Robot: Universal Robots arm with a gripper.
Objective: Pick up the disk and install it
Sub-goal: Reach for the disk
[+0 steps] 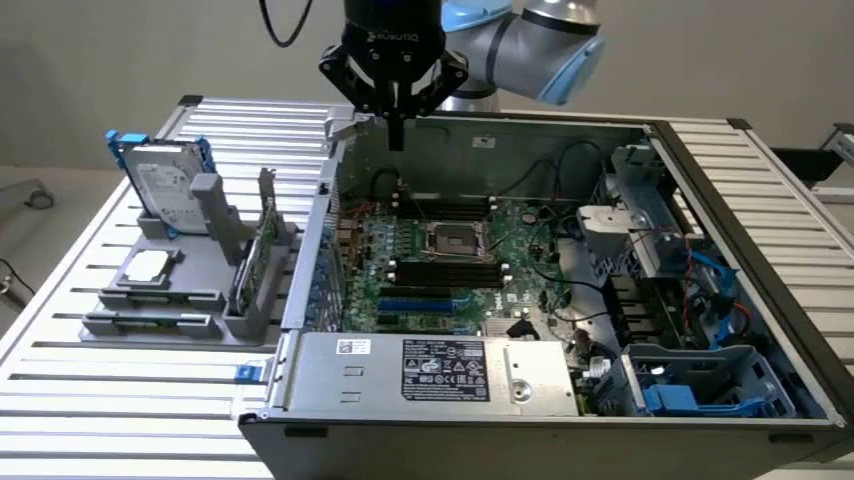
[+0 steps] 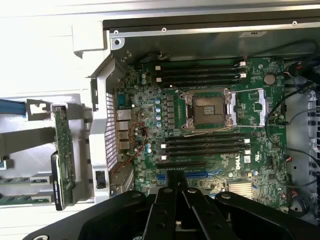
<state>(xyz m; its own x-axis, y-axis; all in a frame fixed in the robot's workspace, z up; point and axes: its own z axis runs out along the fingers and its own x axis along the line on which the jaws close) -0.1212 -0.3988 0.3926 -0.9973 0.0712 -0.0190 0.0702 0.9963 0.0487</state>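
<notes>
where the exterior view takes in the whole bench, the flat silver-grey metal disk with a white label and blue plastic carrier (image 1: 163,180) stands upright at its left in a grey plastic parts rack (image 1: 160,310), untouched. a green circuit card (image 1: 251,262) stands on edge near it in the same rack. further right, the black two-finger gripper (image 1: 395,135) hangs above the rear wall of the open grey metal computer case (image 1: 534,140), jaws pressed together on nothing, well apart from the disk. a large grey power-supply box (image 1: 441,372) lies along the case's near edge, and a blue plastic drive cage (image 1: 707,385) sits at the right. the wrist view looks past the closed fingers (image 2: 162,210) onto the green motherboard (image 2: 255,145) and its square metal processor socket (image 2: 207,107). everything rests on a slatted aluminium table (image 1: 80,420) before a plain grey wall (image 1: 134,50).
</notes>
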